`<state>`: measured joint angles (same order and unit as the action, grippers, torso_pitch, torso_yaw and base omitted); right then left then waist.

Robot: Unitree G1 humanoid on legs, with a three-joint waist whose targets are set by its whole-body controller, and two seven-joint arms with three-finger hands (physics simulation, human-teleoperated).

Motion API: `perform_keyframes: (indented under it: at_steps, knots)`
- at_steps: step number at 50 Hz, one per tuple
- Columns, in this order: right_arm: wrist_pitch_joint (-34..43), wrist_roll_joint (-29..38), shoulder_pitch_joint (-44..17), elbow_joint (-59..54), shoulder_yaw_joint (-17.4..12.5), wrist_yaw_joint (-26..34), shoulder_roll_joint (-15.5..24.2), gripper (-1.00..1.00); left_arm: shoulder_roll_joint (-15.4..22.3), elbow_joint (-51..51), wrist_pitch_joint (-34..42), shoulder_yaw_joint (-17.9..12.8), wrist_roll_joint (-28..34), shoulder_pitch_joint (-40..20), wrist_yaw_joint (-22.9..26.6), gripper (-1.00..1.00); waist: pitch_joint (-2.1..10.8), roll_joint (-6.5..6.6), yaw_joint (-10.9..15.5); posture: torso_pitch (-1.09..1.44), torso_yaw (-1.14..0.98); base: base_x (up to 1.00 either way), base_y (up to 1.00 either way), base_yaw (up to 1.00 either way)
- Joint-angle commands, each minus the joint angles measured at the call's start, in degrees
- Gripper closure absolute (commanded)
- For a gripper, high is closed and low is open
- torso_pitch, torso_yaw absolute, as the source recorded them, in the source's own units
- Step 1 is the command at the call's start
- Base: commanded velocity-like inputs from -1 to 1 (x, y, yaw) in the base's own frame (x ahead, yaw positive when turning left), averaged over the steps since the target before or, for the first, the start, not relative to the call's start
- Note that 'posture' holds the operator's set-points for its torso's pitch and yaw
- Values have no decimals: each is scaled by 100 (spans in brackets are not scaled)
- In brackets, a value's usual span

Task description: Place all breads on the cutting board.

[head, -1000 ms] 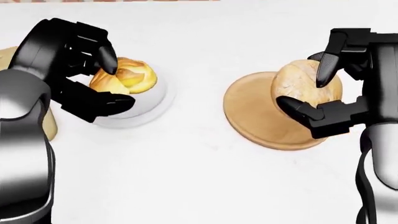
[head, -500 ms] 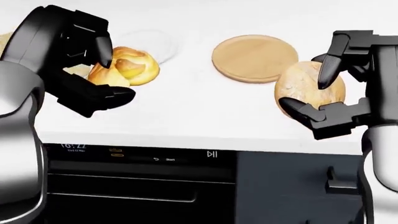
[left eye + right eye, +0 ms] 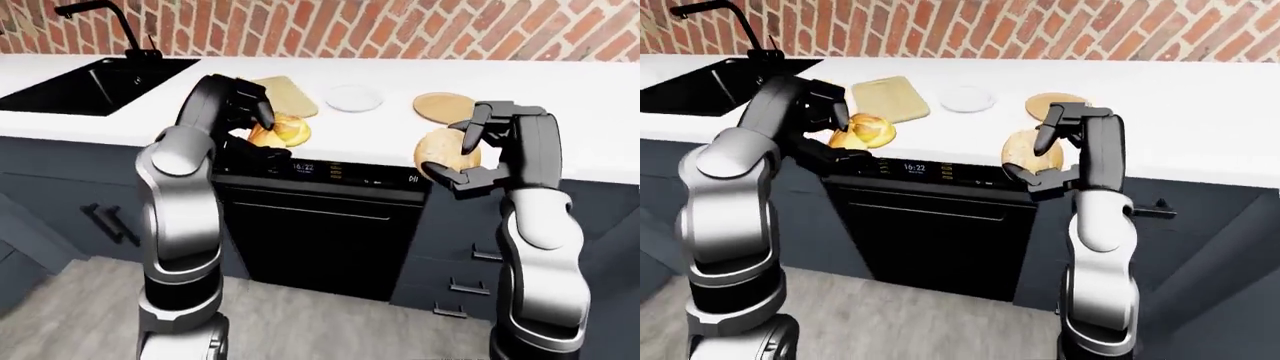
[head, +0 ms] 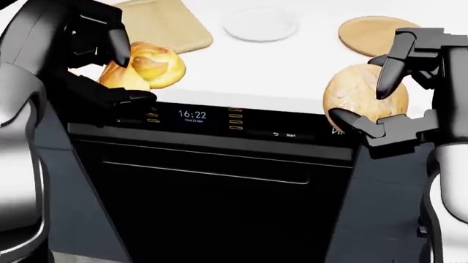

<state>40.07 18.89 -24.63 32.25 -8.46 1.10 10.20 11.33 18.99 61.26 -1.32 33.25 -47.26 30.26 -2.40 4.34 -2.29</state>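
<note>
My left hand (image 4: 113,71) is shut on a golden knotted bread roll (image 4: 146,66), held over the counter's near edge. My right hand (image 4: 377,101) is shut on a round pale bread loaf (image 4: 355,96), held off the counter above the oven's right end. The rectangular wooden cutting board (image 4: 164,24) lies on the white counter at the top left of the head view, just beyond the left hand; it also shows in the right-eye view (image 3: 890,97).
A white empty plate (image 4: 259,23) and a round wooden board (image 4: 366,33) lie on the counter (image 3: 590,97). A black oven (image 4: 212,186) with a clock display sits below. A black sink (image 3: 95,82) with faucet is at far left. Brick wall behind.
The camera has pulled away from the counter, so the oven now fills the lower view. Both hands keep their breads, now lifted off the plate and round board.
</note>
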Motion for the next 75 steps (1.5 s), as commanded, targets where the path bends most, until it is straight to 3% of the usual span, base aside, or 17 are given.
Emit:
perform_keyframes:
  at_steps: [1,2,16,22,25,27,28,29,36,44,45,47,54,57,66,70,75]
  knots:
    - [-139,-28,-90,120,12,-17,9,100,48,111,-74,-45,31,-139,-77,90,107,178,29,0,0,23,54,0]
    - [-155,-41,-88,109,0,-28,11,100,49,94,-88,-45,20,-147,-86,90,-9,-121,33,0,0,23,54,0]
    - [-106,-154,-151,108,-30,-118,44,100,65,151,-74,2,34,-134,-58,90,74,-848,215,0,0,23,41,0]
    - [-18,-158,-189,162,-34,-125,78,100,67,203,1,20,105,-191,22,91,140,-651,191,0,0,24,30,0]
    - [-7,-170,-186,171,-54,-125,88,100,50,183,-35,19,110,-182,19,91,59,-355,137,0,0,23,24,0]
    - [-28,-176,-170,164,-64,-130,105,100,38,193,-4,26,135,-189,24,91,311,88,144,0,0,23,23,0]
    - [-67,-153,-158,126,-61,-154,116,100,28,177,-18,17,131,-186,16,91,126,-103,199,0,0,12,3,0]
    - [-80,-147,-156,109,-60,-159,119,100,24,173,-21,15,131,-189,13,91,116,20,174,0,0,5,0,0]
    - [-60,-128,-159,104,-72,-175,132,100,31,192,7,36,162,-209,34,91,-40,-409,246,0,0,0,0,0]
    - [-30,-107,-144,135,-69,-153,126,100,19,214,11,43,207,-210,68,93,202,-971,379,0,0,16,0,0]
    - [5,-109,-158,166,-81,-142,131,100,9,191,-7,70,227,-206,62,93,142,-747,340,0,0,18,0,0]
    - [39,-119,-177,196,-102,-130,144,100,15,190,37,106,286,-258,123,94,119,-840,332,0,0,18,0,0]
    - [121,-150,-221,247,-132,-99,186,100,13,226,145,116,429,-402,263,96,65,-481,256,0,0,18,0,0]
    - [97,-174,-216,233,-150,-110,188,100,-5,218,123,112,446,-399,282,97,179,-64,206,0,0,18,0,0]
    - [38,-194,-164,233,-102,-150,147,100,-16,238,51,38,406,-340,260,100,87,-381,297,0,0,18,0,0]
    - [17,-195,-162,219,-92,-149,143,100,9,249,71,41,391,-358,275,100,172,-850,342,0,0,18,0,0]
    - [-18,-213,-144,207,-112,-156,137,100,17,259,74,38,390,-356,274,100,150,-760,286,0,0,18,0,0]
